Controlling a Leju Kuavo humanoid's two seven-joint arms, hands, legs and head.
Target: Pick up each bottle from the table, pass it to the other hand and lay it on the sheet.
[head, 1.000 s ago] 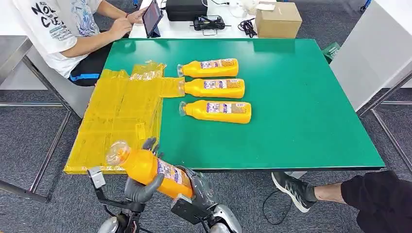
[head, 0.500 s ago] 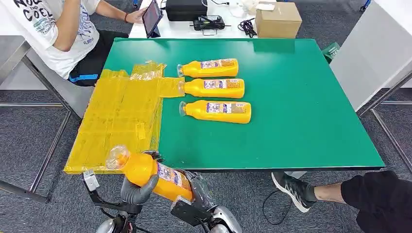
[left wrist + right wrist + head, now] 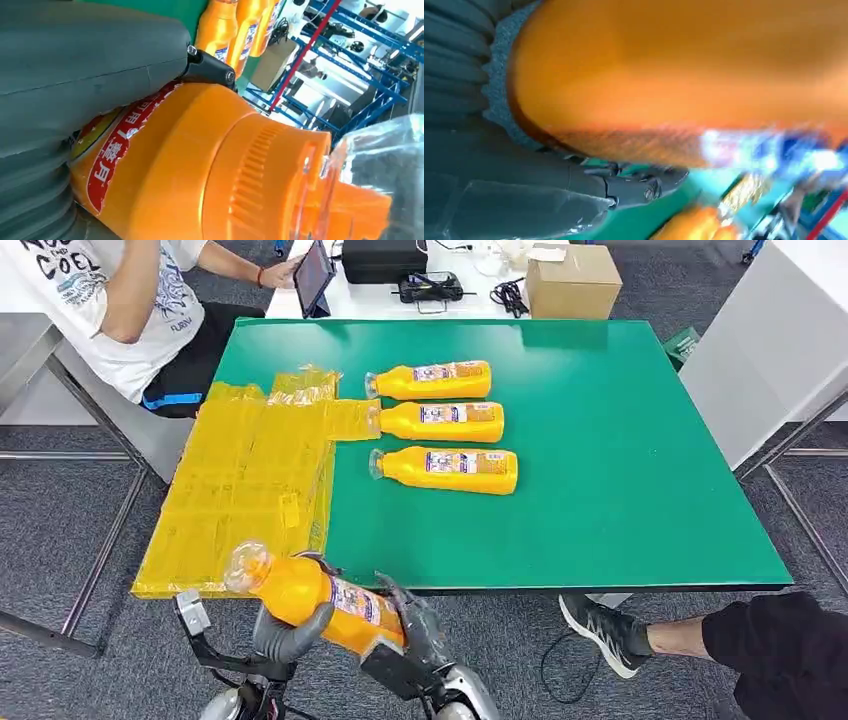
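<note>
The left hand [image 3: 285,632] grips the bottle [image 3: 315,595] near the counter's [image 3: 600,490] near edge, by the sheet's near right corner; the right hand [image 3: 415,625] is letting go of its base. Releasing early could drop it to the floor.

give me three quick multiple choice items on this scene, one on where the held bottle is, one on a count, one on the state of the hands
1. Where is the held bottle?
A. on the yellow sheet
B. in front of the table's near edge, off the table
C. beside the cardboard box

2. How many bottles lie on the green table?
A. two
B. three
C. five

3. What are the hands doing?
A. one grips the held bottle, the other lets go
B. both hang open
C. one presses the sheet

Answers: 1 B, it sits below the near edge in the head view. 2 B, three lie in a row. 3 A, the left hand grips it and the right hand lets go.
</note>
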